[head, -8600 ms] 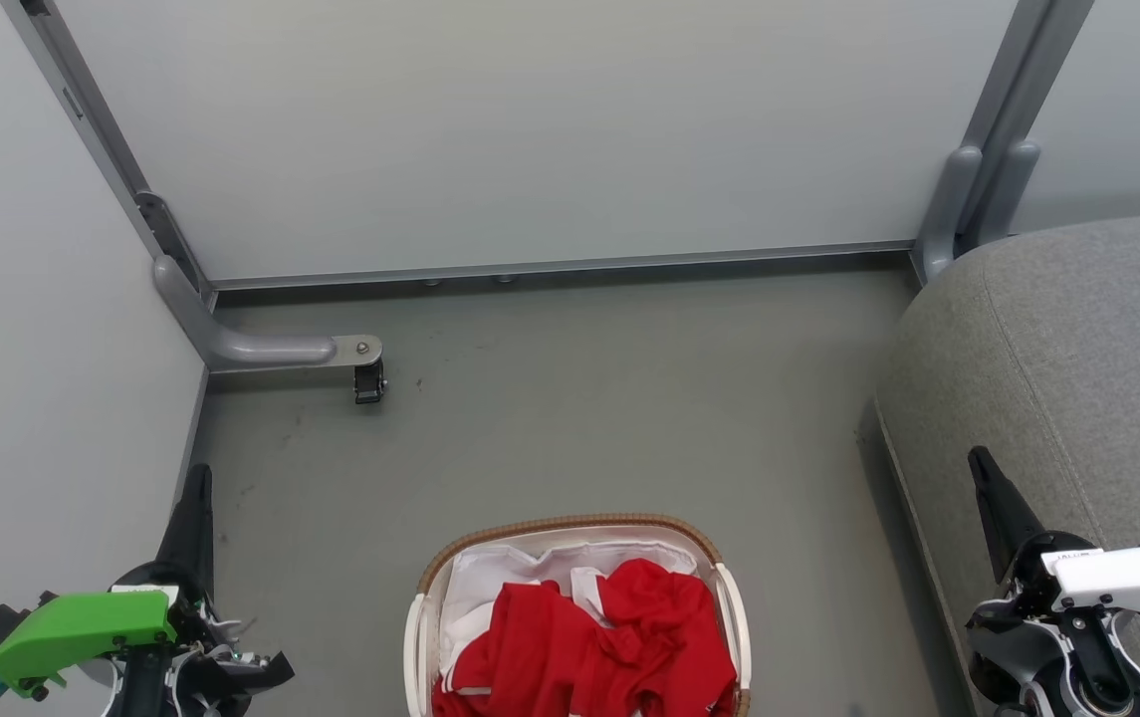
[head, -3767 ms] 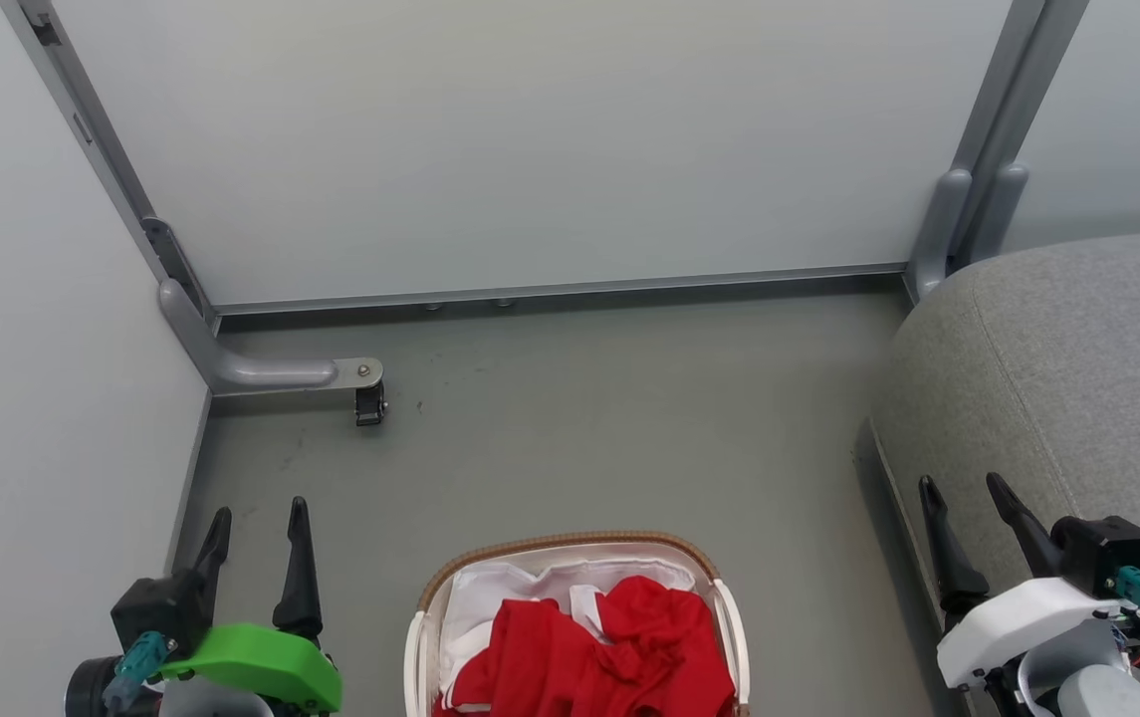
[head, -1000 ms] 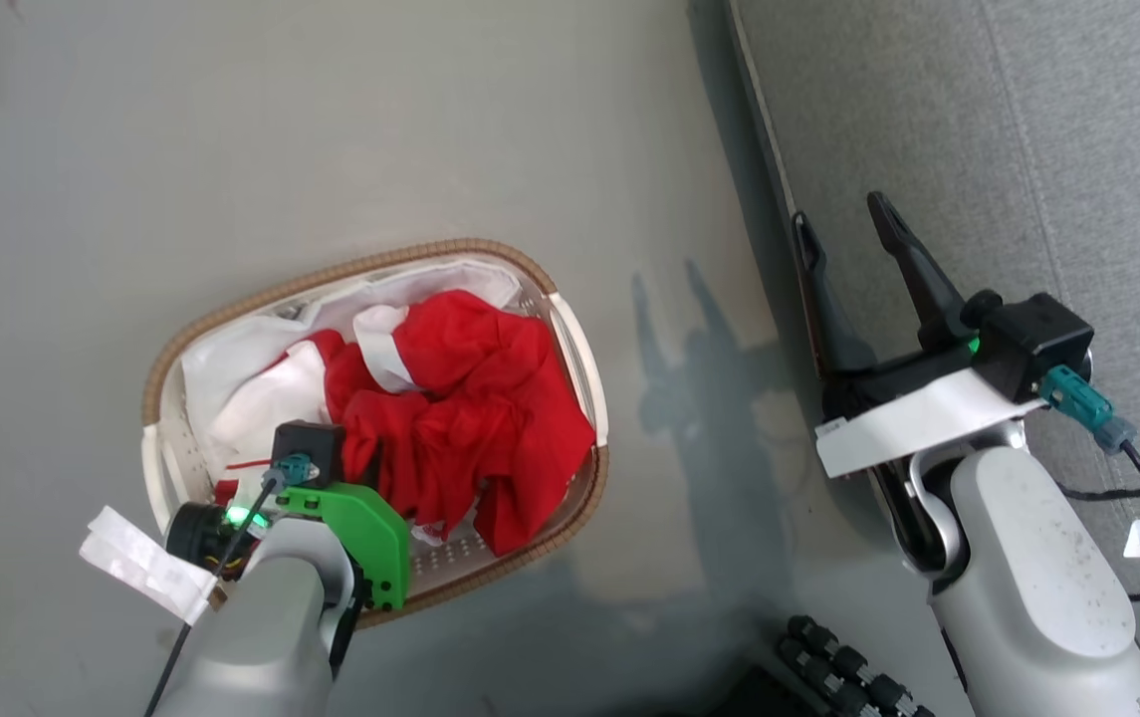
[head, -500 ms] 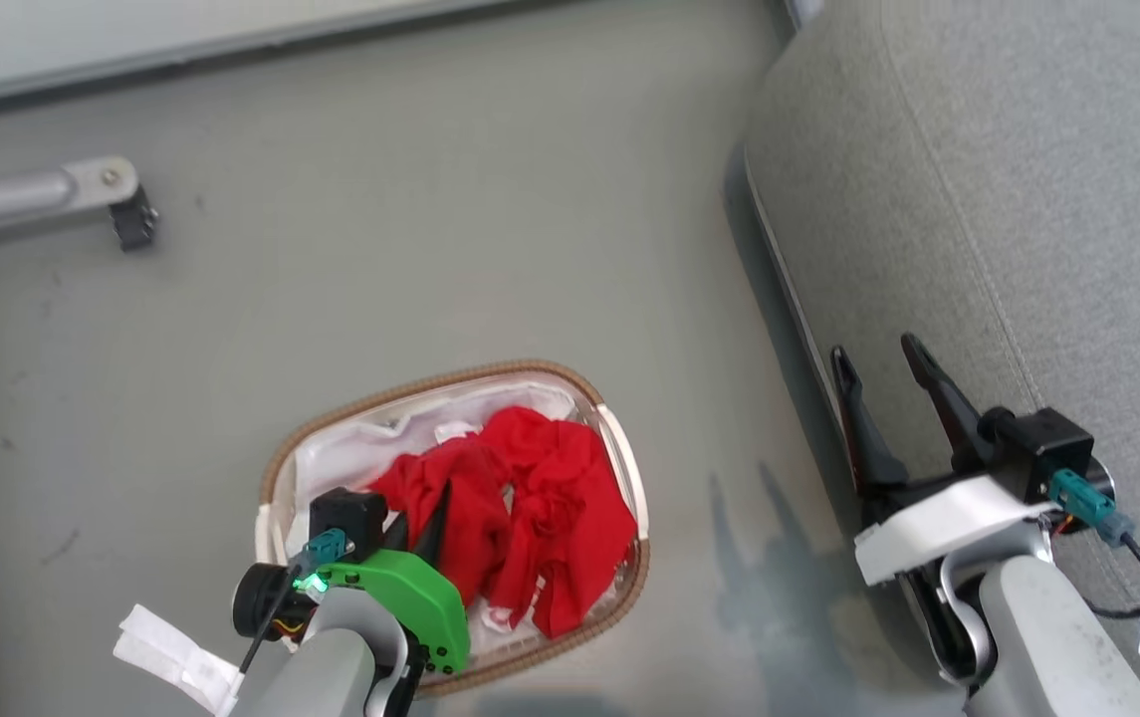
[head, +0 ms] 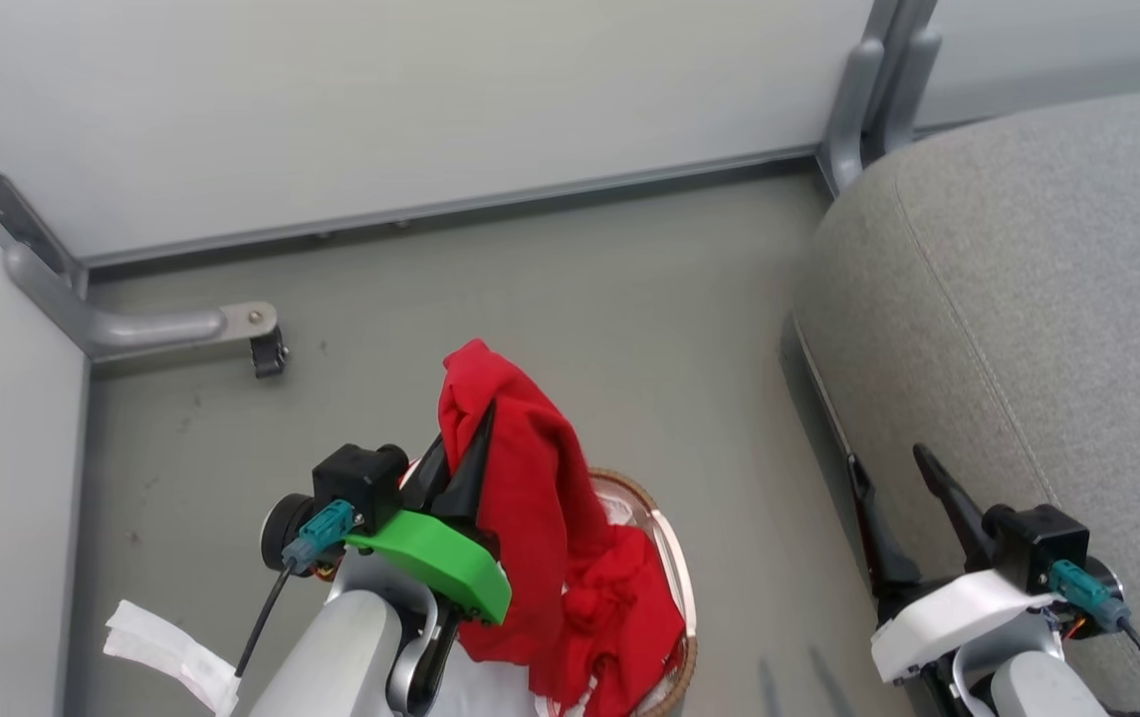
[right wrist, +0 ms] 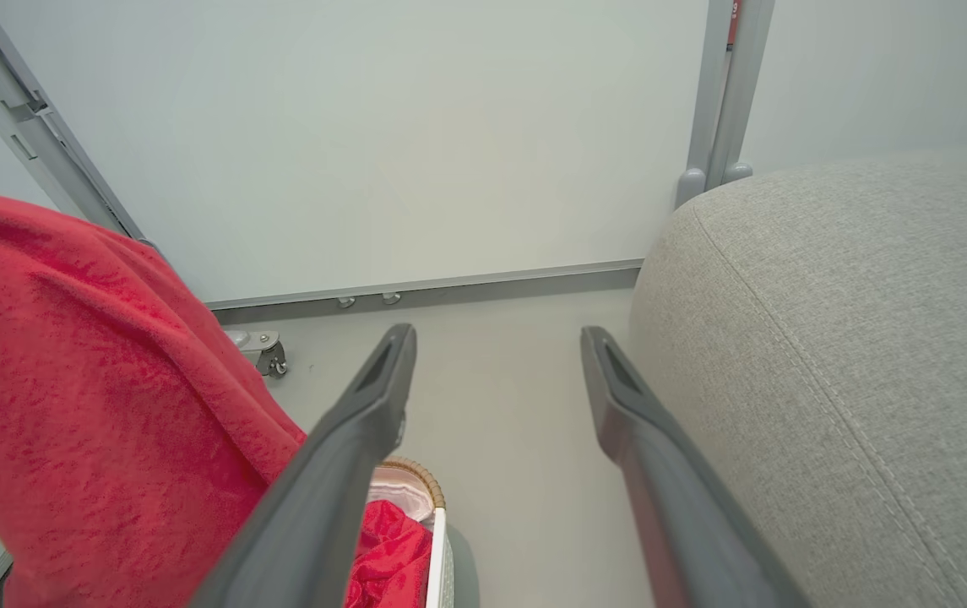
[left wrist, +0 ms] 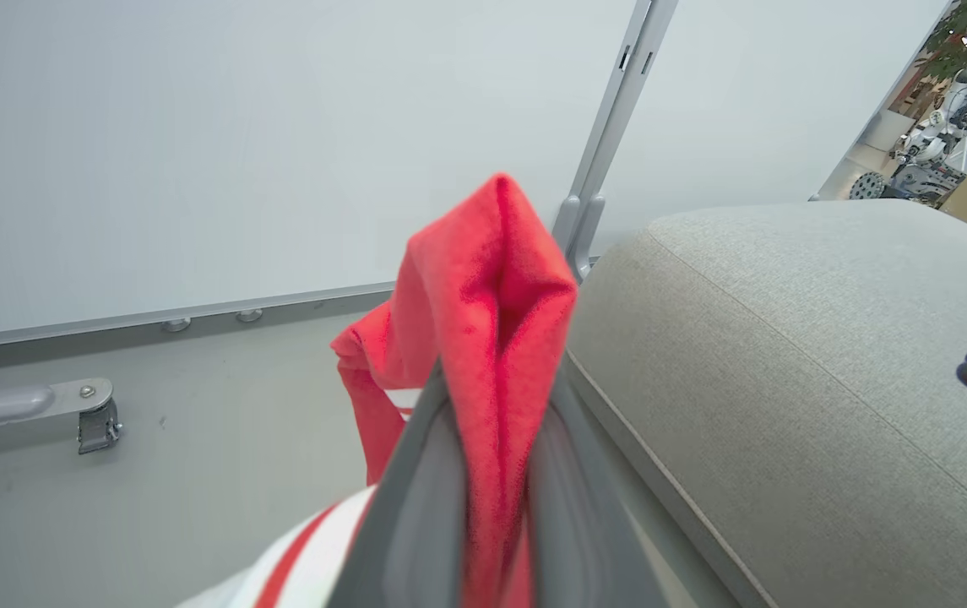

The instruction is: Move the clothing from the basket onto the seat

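Observation:
My left gripper (head: 467,426) is shut on the bright red clothing (head: 530,498) and holds it up above the basket (head: 681,597). The garment's lower folds still hang down into the basket. In the left wrist view the clothing (left wrist: 483,279) is pinched between the left gripper (left wrist: 498,380) fingers, and white striped trim (left wrist: 314,549) hangs below. My right gripper (head: 886,456) is open and holds nothing, close to the front edge of the grey seat (head: 1027,249). The right wrist view shows the right gripper (right wrist: 496,331) open, the clothing (right wrist: 95,405) at left, the basket (right wrist: 415,473) below and the seat (right wrist: 855,295) at right.
A pale wall panel runs along the back, with a grey post (head: 868,90) beside the seat. A metal foot with a caster (head: 269,354) sticks out onto the grey-green floor (head: 579,299) at the left. Bare floor lies between the basket and the seat.
My left gripper has risen with the red clothing, pulling most of it up out of the basket. The head view has tilted up toward the wall. The right gripper stays open.

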Controlling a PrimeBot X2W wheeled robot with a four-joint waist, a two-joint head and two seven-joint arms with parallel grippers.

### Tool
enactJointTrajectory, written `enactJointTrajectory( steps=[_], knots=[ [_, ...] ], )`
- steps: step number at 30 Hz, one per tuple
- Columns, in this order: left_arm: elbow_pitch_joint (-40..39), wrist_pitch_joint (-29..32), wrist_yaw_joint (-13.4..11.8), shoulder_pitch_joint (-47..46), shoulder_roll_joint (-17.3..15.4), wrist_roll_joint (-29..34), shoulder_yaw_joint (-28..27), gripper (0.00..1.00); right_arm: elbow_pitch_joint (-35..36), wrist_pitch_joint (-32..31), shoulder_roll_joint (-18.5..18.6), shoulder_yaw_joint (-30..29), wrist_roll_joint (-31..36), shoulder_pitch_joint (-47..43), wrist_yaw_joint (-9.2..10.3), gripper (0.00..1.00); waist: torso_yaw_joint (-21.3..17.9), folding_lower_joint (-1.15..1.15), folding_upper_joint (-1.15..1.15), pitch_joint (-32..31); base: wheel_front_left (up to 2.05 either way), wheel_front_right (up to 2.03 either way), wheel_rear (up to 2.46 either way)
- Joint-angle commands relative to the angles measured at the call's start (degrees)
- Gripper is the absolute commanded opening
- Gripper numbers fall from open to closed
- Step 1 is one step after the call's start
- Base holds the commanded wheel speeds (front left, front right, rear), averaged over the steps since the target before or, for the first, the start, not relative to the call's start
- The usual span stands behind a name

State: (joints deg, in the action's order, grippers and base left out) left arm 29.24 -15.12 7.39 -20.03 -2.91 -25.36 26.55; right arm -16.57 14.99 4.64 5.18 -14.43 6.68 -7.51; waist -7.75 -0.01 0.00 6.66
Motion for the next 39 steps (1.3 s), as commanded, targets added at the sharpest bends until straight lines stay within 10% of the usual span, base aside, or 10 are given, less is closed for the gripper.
enactJointTrajectory(
  steps=[1, 23, 39],
  knots=[
    [-1.3, 0.0, 0.2, 1.3, 0.0, -0.6, -0.1, 0.00, -0.3, 0.3, 0.1, 0.3, 0.5, -1.3, 0.04, 1.00, 2.1, 0.01, 0.00, -4.5, 0.00, 0.00, 0.00],
    [-11.5, 0.0, 0.2, -5.1, 0.0, -8.0, 8.8, 0.00, 5.5, 0.3, 4.0, 23.5, -2.0, 6.6, 0.04, 1.00, 3.8, 0.01, 0.00, -6.9, 0.00, 0.00, 0.00],
    [-13.5, 0.0, 0.2, -6.2, 0.0, -13.5, 19.8, 0.00, -2.7, 0.3, 1.4, 25.7, -0.2, 14.2, 0.04, 1.00, 6.8, 0.01, 0.00, -7.1, 0.00, 0.00, 0.00]
  ],
)
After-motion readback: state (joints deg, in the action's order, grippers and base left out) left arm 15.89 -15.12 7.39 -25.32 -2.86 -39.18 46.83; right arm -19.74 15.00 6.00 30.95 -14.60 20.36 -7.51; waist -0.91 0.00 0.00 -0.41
